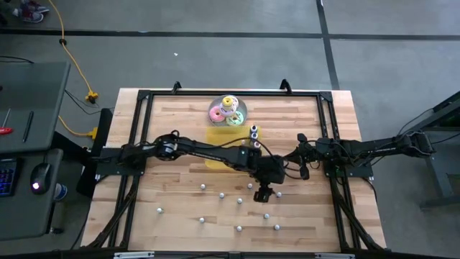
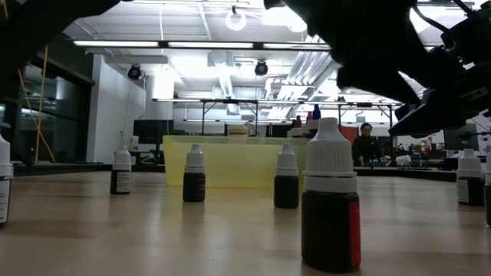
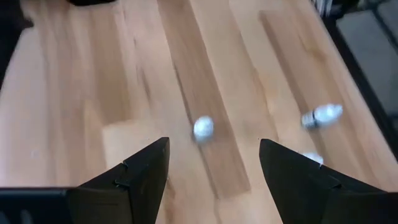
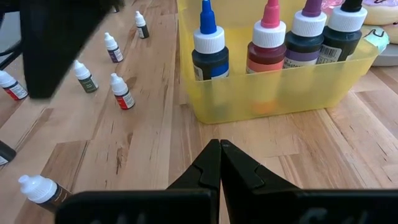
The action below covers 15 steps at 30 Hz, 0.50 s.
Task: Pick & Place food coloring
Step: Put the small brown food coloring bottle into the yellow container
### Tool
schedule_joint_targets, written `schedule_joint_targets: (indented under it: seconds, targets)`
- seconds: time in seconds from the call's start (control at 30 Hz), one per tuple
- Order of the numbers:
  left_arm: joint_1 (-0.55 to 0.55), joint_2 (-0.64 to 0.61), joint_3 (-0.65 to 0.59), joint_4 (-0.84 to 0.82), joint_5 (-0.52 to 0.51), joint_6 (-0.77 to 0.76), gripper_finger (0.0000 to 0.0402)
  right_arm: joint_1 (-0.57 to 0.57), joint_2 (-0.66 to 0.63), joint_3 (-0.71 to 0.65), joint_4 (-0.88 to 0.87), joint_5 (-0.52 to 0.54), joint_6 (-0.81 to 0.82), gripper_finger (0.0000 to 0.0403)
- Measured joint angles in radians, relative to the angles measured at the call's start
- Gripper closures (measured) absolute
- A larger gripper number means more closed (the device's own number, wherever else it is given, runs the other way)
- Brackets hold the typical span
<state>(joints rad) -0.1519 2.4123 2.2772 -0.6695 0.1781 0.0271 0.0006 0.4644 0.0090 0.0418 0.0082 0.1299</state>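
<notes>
Pale wood forms the table, on which the food coloring is scattered as many tiny bottles across the near half. The left arm is stretched across the table from the left, and the left gripper is held above the bottles with its jaws spread wide and nothing between them. In the left wrist view, one pale-capped bottle is seen standing on the wood just ahead of the gap between the jaws, and another bottle is seen standing farther off to one side of them. At table height, the small bottles are shown upright and apart from one another, a dark one with a white cap being nearest the camera. The right gripper is held over the right middle of the table, and in the right wrist view its jaws are seen pressed together on nothing. Just ahead of those jaws stands a translucent yellow tray, in which four larger bottles are held upright in a row.
</notes>
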Motion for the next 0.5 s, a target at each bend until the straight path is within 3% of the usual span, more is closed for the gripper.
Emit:
schedule_joint_targets:
  seconds: [0.23,0.5]
  targets:
    - [-0.009,0.044,0.008,0.137,0.006,-0.001,0.0156,0.0,0.0,0.0,0.004,0.0,0.0,0.0402]
    - [-0.008,0.08,0.004,0.147,0.017,0.002,0.0156,0.0,0.0,0.0,0.006,0.0,0.0,0.0402]
